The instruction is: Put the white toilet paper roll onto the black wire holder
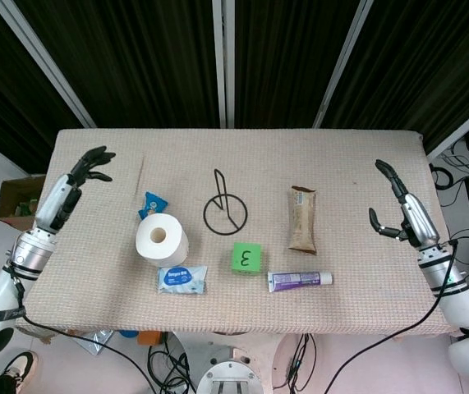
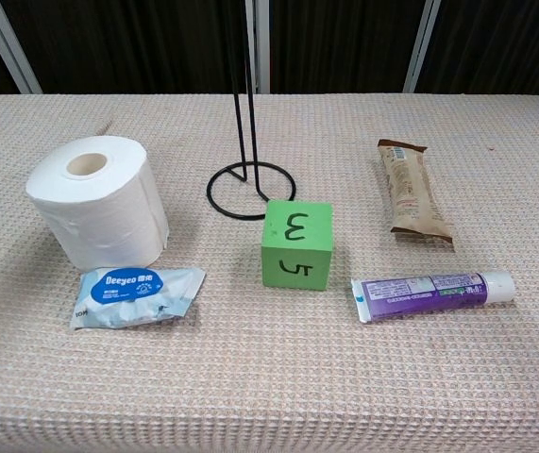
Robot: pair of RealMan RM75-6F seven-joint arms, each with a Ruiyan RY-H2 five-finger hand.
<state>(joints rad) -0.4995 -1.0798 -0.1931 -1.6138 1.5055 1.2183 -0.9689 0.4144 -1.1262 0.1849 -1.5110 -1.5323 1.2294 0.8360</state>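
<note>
Two robot hands hover empty at the table's ends; nothing is grasped yet.

The left hand point(image 1: 89, 163) has its fingers spread, as does the right hand point(image 1: 397, 205). The white toilet paper roll point(image 1: 162, 239) stands on end just inward of the left hand, beside the black wire holder point(image 1: 225, 209), well apart from the right. Next, I judge, the left hand must reach and grip the roll. The holder's top is cut off in the chest view (neither hand appears there).

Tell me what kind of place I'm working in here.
Probably a lab or test station, not a home: a cloth-covered table against dark curtain panels, loose cables on the floor, and a numbered green cube among assorted toiletries.
</note>
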